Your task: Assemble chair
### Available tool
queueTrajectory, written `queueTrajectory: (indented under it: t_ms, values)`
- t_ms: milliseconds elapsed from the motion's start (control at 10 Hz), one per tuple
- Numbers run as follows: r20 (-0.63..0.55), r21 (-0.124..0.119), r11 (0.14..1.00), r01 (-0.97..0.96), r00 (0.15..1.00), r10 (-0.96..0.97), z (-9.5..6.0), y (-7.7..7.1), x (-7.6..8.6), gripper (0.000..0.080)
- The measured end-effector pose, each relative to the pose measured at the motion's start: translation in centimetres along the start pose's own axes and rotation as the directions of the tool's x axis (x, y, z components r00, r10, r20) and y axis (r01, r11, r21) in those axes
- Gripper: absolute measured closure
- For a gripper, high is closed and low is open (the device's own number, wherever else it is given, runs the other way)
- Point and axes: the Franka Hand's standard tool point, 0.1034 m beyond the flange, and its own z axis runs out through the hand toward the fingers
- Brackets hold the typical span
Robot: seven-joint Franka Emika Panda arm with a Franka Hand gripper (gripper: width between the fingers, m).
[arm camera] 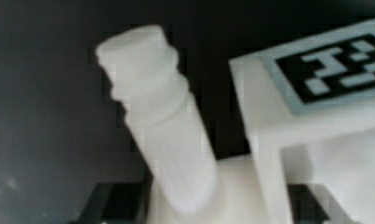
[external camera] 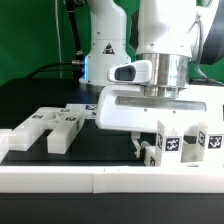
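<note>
In the wrist view my gripper is closing on a white chair post that sticks out between the dark fingers. A white chair block with a black-and-white tag lies right beside the post. In the exterior view my gripper is low over the black table, next to tagged white chair pieces at the exterior view's right. The post shows there just under my gripper. More notched tagged chair blocks and a flat white piece lie at the exterior view's left.
A long low white border rail runs along the near edge of the black table. The robot's base stands behind, in front of a green backdrop.
</note>
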Motion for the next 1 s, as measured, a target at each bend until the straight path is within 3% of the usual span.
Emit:
queueTrajectory:
  t_ms: [400,800,1000]
  values:
    - [0.001,0.0,1.0,0.0,1.0,0.0,-0.1,0.1,0.0,0.0479]
    - [0.026,0.007,0.999,-0.036,0.999,0.036,-3.1,1.8,0.8,0.0478]
    - [0.054,0.009,0.999,-0.044,0.998,0.043,-3.5,2.1,0.7,0.0478]
